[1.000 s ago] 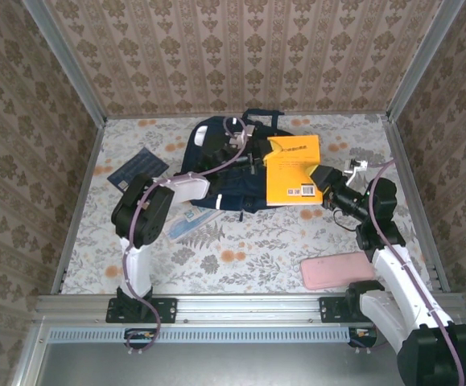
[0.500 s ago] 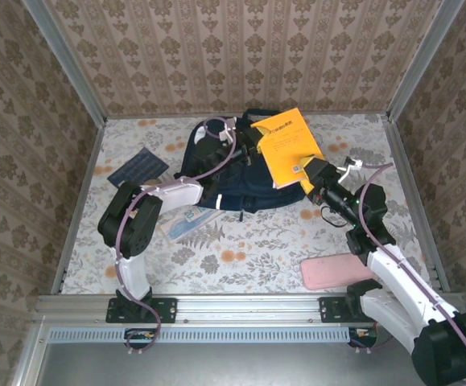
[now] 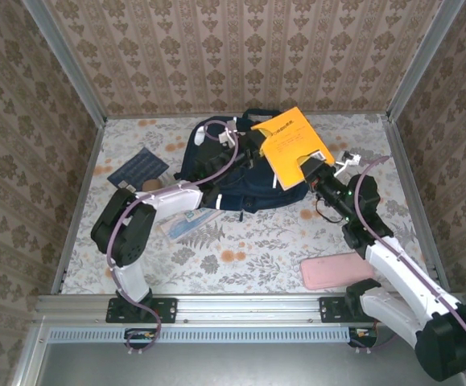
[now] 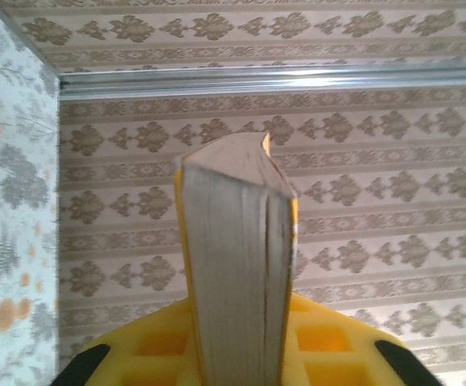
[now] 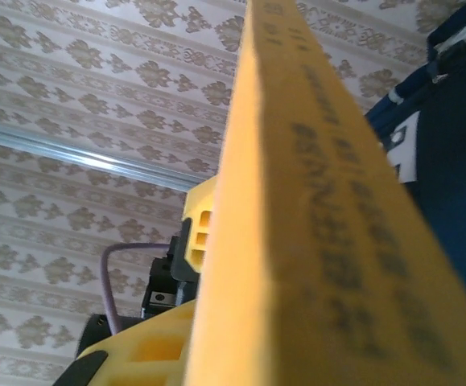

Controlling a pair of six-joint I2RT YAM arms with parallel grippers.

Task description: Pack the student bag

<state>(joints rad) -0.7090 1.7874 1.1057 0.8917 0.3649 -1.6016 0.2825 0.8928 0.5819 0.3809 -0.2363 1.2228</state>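
The student bag (image 3: pixel 237 189), a slumped mass of soft navy fabric, lies toward 12 o'clock on the floral-patterned table (image 3: pixel 241 249). Above its 2 o'clock corner a thick yellow paperback (image 3: pixel 293 141) hangs tilted in the air, and the right gripper (image 3: pixel 307 167) pinches its 5 o'clock corner. The left gripper (image 3: pixel 250 146) straddles the book's 9 o'clock edge. There the left wrist view shows rough cream page ends between the jaws, and I cannot tell whether they press. A flat, round-cornered pink case (image 3: pixel 337 271) lies at 5 o'clock.
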